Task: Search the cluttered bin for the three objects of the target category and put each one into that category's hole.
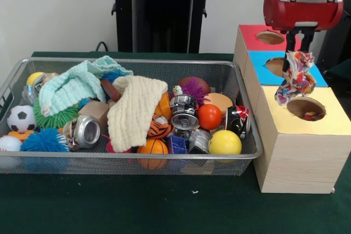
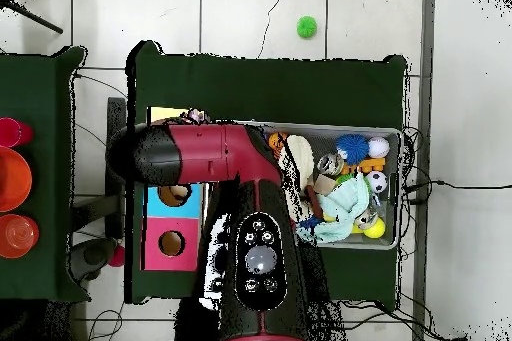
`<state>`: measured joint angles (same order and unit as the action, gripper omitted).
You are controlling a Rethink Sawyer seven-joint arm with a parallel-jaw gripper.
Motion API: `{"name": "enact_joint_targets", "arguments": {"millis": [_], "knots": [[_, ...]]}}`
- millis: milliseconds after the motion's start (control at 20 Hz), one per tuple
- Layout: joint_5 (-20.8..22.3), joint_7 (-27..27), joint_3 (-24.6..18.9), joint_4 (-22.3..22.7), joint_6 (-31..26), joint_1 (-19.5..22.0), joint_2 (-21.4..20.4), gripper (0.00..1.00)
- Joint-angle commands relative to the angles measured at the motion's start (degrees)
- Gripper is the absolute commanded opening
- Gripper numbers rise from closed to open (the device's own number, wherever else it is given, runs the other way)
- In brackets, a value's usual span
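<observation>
Green worktop (image 1: 164, 206) carries wire bin (image 1: 241, 154) of clutter beside wooden box (image 1: 299, 163). Gripper (image 1: 296, 47) is clamped on multicoloured cloth (image 1: 296, 78), which hangs above the box between blue hole (image 1: 276, 66) and yellow hole (image 1: 306, 108).

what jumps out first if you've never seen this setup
The red arm's tool holds a multicoloured cloth over the wooden box, just above its yellow hole. Beside it, a wire bin overflows with balls, cans and knitted cloths.
</observation>
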<state>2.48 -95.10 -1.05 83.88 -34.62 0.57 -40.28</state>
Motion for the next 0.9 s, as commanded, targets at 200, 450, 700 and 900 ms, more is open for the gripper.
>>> {"name": "enact_joint_targets", "arguments": {"millis": [200,450,700,900], "knots": [[-2.82,-12.62,-0.77,6.24,3.23,0.63,1.45,0.0],[-3.04,-12.01,-0.6,6.07,3.27,0.5,1.61,0.0],[-3.24,-11.94,-0.45,6.2,3.47,0.38,1.61,0.0],[-3.23,-12.19,-0.33,6.66,4.42,0.27,1.7,0.0]]}}
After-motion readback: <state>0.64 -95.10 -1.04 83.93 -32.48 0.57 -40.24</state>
